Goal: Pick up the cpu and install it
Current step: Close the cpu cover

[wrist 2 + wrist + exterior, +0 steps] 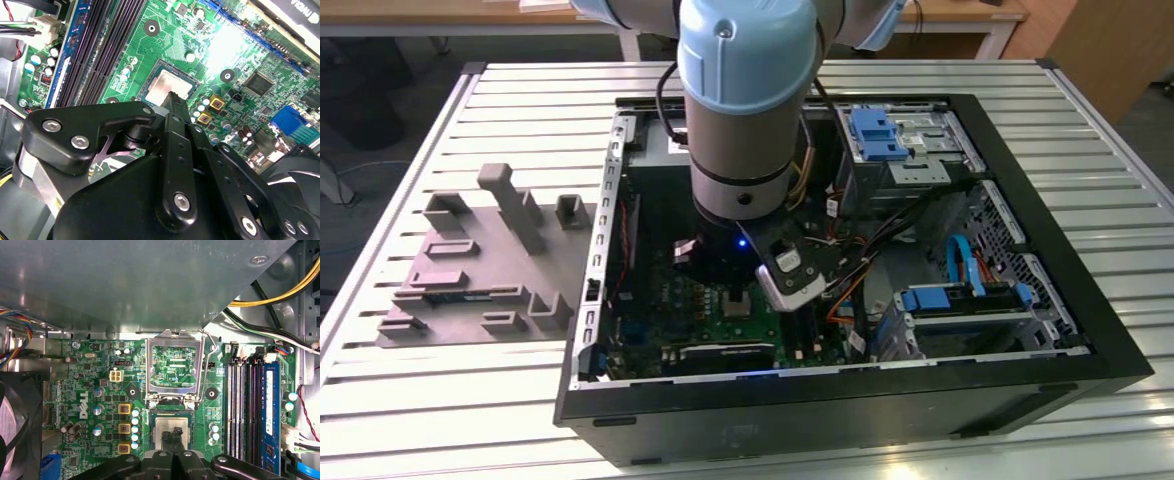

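Note:
The cpu point(161, 424), a small square chip with a silver top, lies flat in the socket of the green motherboard point(100, 390). It also shows in the second wrist view as the cpu point(165, 86). My gripper point(173, 434) hangs straight over it, its black fingertips point(175, 100) pressed together with no gap. They rest on or just above the chip's top. The socket's metal lid point(175, 365) stands swung open beside the chip. In the exterior view my arm point(747, 120) reaches down into the open computer case point(1107, 350).
A grey moulded tray point(467, 270) with upright blocks lies on the slatted table at the exterior view's left. Around the socket are memory slots point(250, 410), a black fan point(15, 420), small capacitors and loose cables point(270, 300). Drive bays point(961, 300) fill the case's other side.

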`<state>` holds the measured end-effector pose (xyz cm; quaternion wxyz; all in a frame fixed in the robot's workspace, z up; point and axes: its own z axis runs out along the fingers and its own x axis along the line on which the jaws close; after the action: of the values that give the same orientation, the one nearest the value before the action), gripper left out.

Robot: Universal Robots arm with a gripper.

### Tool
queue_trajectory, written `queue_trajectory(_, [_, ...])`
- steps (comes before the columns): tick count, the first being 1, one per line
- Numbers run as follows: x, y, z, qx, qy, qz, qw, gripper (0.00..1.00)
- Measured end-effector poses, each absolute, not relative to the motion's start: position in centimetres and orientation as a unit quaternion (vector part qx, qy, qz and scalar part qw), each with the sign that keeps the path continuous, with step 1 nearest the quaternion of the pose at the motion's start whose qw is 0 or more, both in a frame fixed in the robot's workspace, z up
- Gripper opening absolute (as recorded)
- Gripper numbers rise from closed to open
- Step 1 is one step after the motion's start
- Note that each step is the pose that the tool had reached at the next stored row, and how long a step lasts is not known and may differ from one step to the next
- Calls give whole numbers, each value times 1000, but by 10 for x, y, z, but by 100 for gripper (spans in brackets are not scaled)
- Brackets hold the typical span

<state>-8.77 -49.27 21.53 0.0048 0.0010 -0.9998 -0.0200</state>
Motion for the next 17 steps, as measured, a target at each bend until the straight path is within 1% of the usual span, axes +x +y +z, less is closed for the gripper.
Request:
queue_trajectory(5, [-88,-493,217,1,-1000,-20,5,11])
queue_trajectory(17, [-88,-492,247,1,-1000,-20,5,11])
